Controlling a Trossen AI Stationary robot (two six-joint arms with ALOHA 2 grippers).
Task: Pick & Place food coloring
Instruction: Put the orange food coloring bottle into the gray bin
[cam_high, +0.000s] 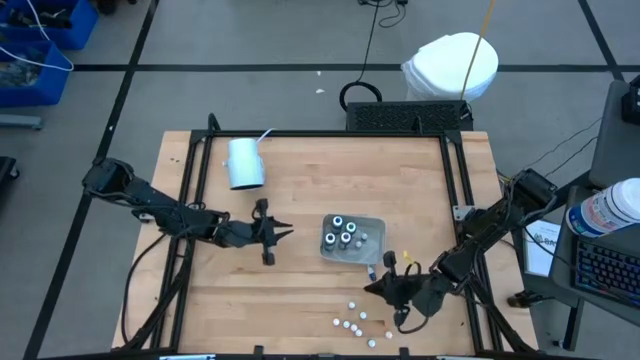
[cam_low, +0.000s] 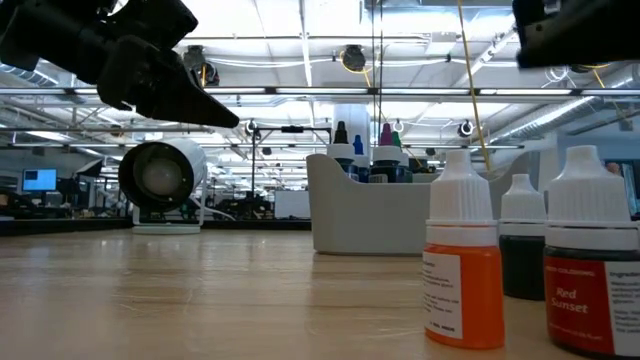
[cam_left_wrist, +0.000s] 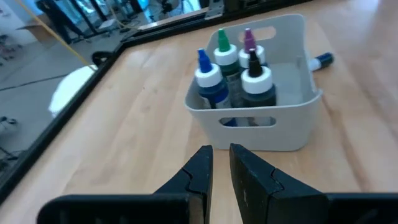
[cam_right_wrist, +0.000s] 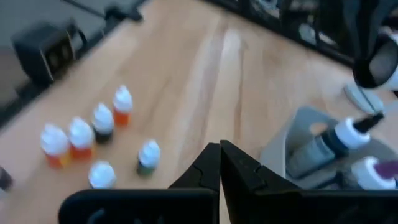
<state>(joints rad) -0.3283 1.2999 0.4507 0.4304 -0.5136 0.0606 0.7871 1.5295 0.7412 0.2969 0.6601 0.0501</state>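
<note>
The wooden table (cam_high: 300, 200) fills the high view, framed by dark rails, with grey floor around it. Near its centre sits the grey tray (cam_high: 352, 238), holding four upright bottles (cam_left_wrist: 235, 74) with blue, green, purple and black tips, colours the left wrist view shows. From the tray, a pale cup (cam_high: 244, 163) lies on its side toward 10 o'clock, and a scatter of small white-capped bottles (cam_high: 358, 322) stands toward 6 o'clock near the front edge. The low view alone shows their labels: an orange bottle (cam_low: 463, 262) and a red one (cam_low: 594, 270) close to the lens, before a hall of ceiling lights. One more bottle (cam_left_wrist: 322, 60) lies flat just beyond the tray.

The left arm reaches in from 9 o'clock, its left gripper (cam_high: 283, 232) above the wood beside the tray, fingers narrowly apart and empty. The right gripper (cam_high: 374, 288) hovers at 5 o'clock between tray and scatter, fingers pressed together, holding nothing.
</note>
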